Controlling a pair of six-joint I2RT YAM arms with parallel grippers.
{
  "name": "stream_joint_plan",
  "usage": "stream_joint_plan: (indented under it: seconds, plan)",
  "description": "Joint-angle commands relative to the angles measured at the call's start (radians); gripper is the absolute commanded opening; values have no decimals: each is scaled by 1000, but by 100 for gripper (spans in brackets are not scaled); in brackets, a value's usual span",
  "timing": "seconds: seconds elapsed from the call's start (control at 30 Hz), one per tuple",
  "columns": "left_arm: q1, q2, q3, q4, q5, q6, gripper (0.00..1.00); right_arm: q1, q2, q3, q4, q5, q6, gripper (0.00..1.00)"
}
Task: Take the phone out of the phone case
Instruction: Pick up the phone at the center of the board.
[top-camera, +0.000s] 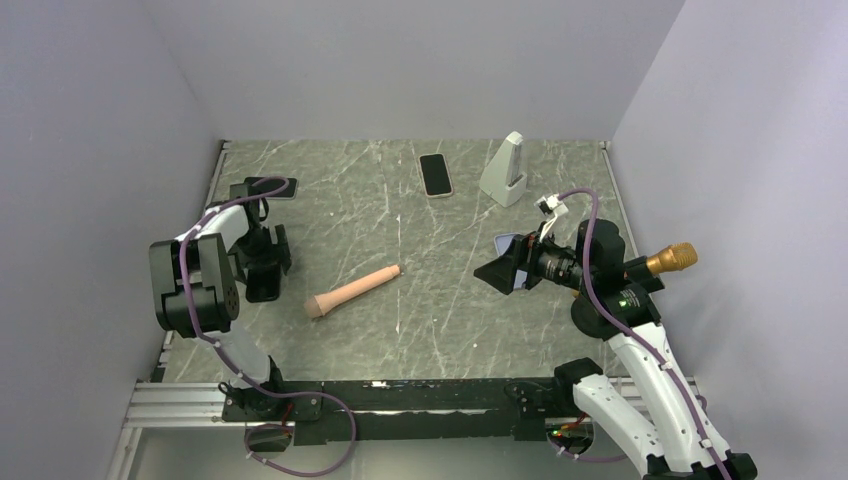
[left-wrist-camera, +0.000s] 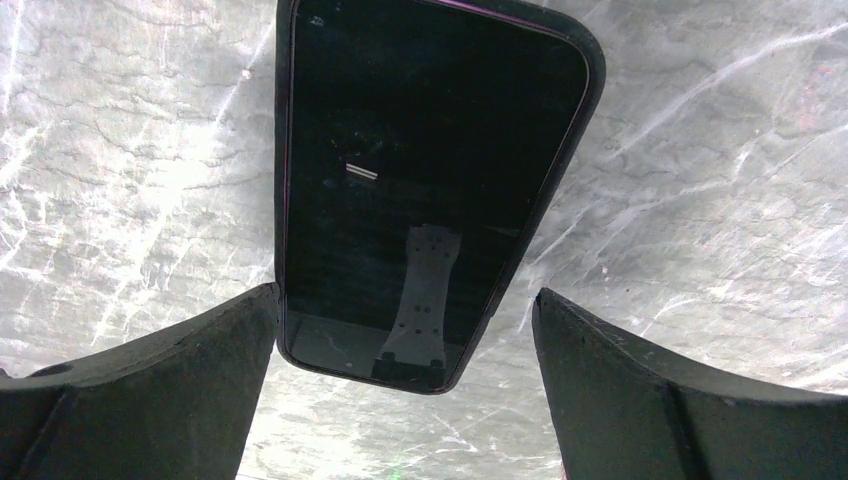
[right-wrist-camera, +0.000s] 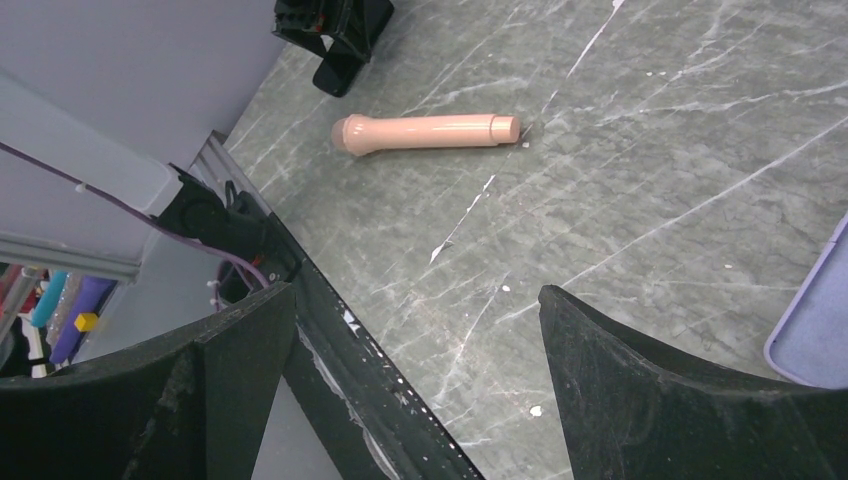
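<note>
I'm at the approach: left gripper (left-wrist-camera: 405, 300) spread, straddling the near end of the cased phone (left-wrist-camera: 430, 150), which lies flat on the table (left-wrist-camera: 700, 200). Right gripper (right-wrist-camera: 415, 300) spread, empty. Next, I reckon: pin it and peel a case corner.

Left wrist cam: black glossy-screened rectangular phone (left-wrist-camera: 420, 170) lies flat, screen up, on the grey marbled stone worktop (left-wrist-camera: 720, 200), seated in a dark thin-rimmed phone case (left-wrist-camera: 595, 75). Left jaws are spread wide and straddle the phone's near end. One black jaw tip sits right at the case's near corner, contact unclear; the other is apart. The screen reflects a pale perforated bracket.
</note>
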Motion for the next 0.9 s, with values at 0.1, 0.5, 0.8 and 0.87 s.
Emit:
stream_joint_plan:
  seconds: [0.1, 0.5, 0.8, 0.87]
  plan:
    - [-3, -43, 19, 37, 4, 59, 99, 4, -1, 21, 28, -1, 6, 95]
    - [6, 37, 55, 27, 21, 127, 99, 5, 4, 15, 42, -2, 21, 95]
    - [56, 78, 53, 25, 67, 139, 97, 4, -4, 21, 38, 8, 34, 95]
    - [57, 97, 56, 17, 55, 144, 96, 5, -7, 20, 39, 5, 40, 95]
